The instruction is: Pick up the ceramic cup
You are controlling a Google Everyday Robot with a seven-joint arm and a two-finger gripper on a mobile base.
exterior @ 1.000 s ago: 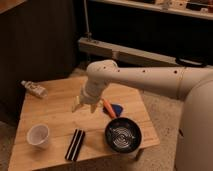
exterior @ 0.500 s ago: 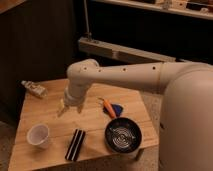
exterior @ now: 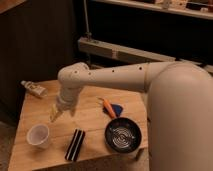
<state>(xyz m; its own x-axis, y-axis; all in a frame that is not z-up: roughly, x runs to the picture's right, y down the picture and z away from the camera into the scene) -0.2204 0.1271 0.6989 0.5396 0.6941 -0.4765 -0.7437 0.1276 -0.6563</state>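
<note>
Approach step: gripper (exterior: 57, 112) hovers left of centre, up-right of the cup (exterior: 38, 135), not touching; claw part open. Next: lower down-left around the cup.

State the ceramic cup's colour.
Plain white ceramic cup, camera view; hand hangs nearby, upper right of it.

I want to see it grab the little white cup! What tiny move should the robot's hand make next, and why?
Probably slide the gripper down-left in the view, until over the small white ceramic cup. It hangs above the wooden table beside the cup, not touching it.
</note>
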